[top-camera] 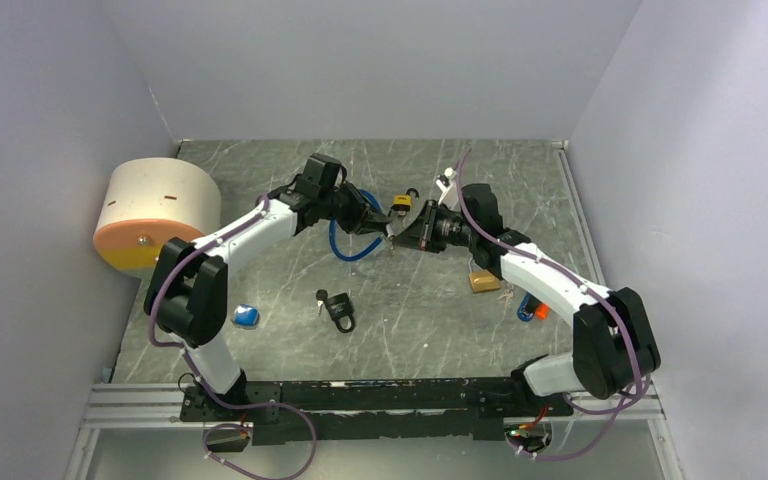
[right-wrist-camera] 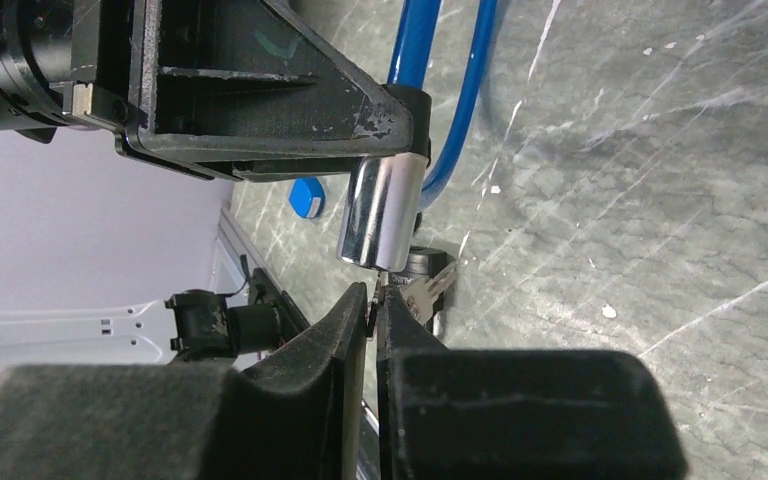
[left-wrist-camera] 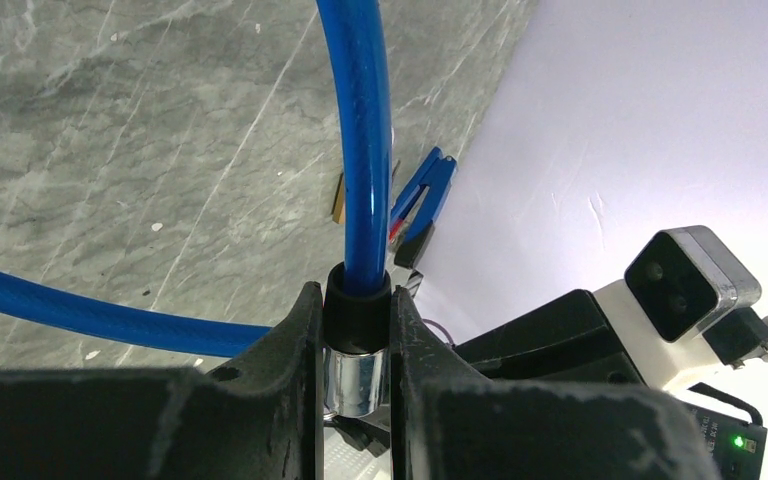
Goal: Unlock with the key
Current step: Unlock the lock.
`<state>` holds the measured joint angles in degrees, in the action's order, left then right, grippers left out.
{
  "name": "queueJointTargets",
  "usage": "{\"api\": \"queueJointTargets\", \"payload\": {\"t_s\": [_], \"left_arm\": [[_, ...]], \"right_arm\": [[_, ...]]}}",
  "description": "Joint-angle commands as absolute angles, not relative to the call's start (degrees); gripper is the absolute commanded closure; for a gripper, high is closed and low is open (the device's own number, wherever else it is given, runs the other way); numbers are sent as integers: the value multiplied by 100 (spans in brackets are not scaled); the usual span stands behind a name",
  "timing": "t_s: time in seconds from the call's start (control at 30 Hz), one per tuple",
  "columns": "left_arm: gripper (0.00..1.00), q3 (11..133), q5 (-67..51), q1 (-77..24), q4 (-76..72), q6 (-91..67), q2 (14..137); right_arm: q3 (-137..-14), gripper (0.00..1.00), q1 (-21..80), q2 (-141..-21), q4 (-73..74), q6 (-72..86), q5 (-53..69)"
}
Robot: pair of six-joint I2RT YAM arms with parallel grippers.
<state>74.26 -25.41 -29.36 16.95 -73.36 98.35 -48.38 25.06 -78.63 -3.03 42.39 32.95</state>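
Well, blue cable lock [left-wrist-camera: 360, 200], chrome-tipped.

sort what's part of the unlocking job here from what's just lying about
In the job: blue cable lock, key, left end effector, right end effector.

Lying about: black padlock, brass padlock, yellow padlock, small blue object, white drum.
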Motion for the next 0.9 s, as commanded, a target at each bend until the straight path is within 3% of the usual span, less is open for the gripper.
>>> {"api": "queueJointTargets", "payload": {"t_s": [0.0, 0.1, 0.3, 0.43, 0.67, 0.87], "left_arm": [[98, 7438, -2757, -2927, 1412, -7553, 9468], [98, 7454, -2779, -2927, 1415, -7565, 9456], [97, 7360, -3153, -2926, 1135, -7986, 9472], [97, 6996, -3746, -2950, 156, -8867, 9491], [97, 6917, -3753, -2964, 115, -9066, 9411], [97, 6937, -3362, -2923, 158, -8732, 9457]], "right_arm": [[-5190, 91, 2540, -7925, -321, 4087, 3177], [-5190, 100, 2544, -7951, -317, 4104, 3170], [-5280, 100, 2557, -8102, -484, 4309, 3144], [-5624, 100, 2655, -8292, -251, 4362, 2783], [-6151, 100, 2759, -8585, 183, 4488, 2370], [-5717, 64, 2760, -7930, 165, 4244, 2490]]}}
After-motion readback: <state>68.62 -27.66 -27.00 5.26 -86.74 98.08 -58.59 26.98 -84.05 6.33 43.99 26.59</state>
